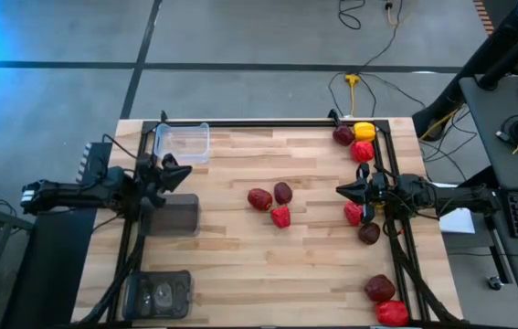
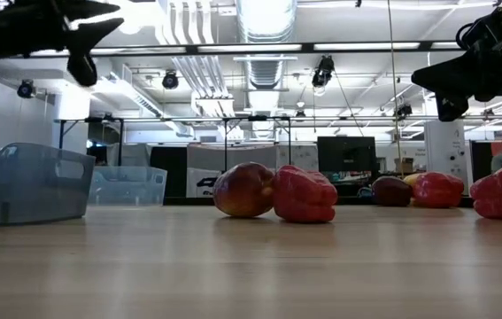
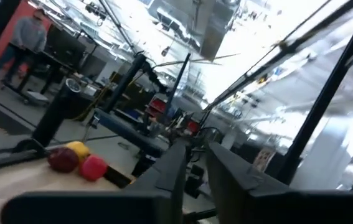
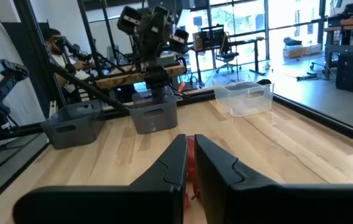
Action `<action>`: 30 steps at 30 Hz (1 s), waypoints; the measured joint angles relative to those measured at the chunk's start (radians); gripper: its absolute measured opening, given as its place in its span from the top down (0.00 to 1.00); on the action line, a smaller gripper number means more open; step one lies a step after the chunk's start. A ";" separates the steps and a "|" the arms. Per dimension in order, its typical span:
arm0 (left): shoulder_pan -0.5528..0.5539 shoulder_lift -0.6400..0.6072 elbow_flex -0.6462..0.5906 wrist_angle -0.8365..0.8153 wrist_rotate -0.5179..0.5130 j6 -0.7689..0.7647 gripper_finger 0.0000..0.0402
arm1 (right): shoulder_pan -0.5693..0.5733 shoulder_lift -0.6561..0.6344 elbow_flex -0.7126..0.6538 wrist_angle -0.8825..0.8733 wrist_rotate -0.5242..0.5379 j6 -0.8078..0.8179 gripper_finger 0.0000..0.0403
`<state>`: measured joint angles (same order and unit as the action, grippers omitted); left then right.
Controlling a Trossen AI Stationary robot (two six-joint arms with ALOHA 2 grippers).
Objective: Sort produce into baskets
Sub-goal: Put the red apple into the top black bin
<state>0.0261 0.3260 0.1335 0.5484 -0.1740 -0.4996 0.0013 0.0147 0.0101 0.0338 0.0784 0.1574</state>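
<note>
Three pieces of produce lie mid-table: a dark red fruit (image 1: pixel 259 199), a maroon fruit (image 1: pixel 283 192) and a red pepper (image 1: pixel 280 217). Others lie along the right edge: maroon (image 1: pixel 343 135), yellow (image 1: pixel 364 131), red (image 1: pixel 362 151), red (image 1: pixel 354 213), maroon (image 1: pixel 369 233), maroon (image 1: pixel 380 288), red (image 1: pixel 392 313). A clear basket (image 1: pixel 182 142) and two dark grey baskets (image 1: pixel 174 215) (image 1: pixel 158 294) stand at the left. My left gripper (image 1: pixel 184 173) hovers shut and empty, high between the clear and nearer grey basket. My right gripper (image 1: pixel 341 190) hovers shut and empty, high at the right, pointing toward the middle produce.
A black frame rail (image 1: pixel 268 122) runs along the table's far edge, and rails (image 1: pixel 394 228) run down the right side by the peppers. Bare wood (image 1: pixel 240 265) lies between the baskets and the middle produce. A person (image 3: pixel 30 34) stands in the room beyond.
</note>
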 joint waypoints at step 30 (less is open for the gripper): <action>0.027 1.188 1.140 -1.184 0.075 0.655 0.08 | 0.000 0.000 0.000 0.000 0.000 0.000 0.94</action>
<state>0.0536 1.5139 1.2733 -0.6353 -0.0992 0.1554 0.0013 0.0147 0.0103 0.0338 0.0784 0.1574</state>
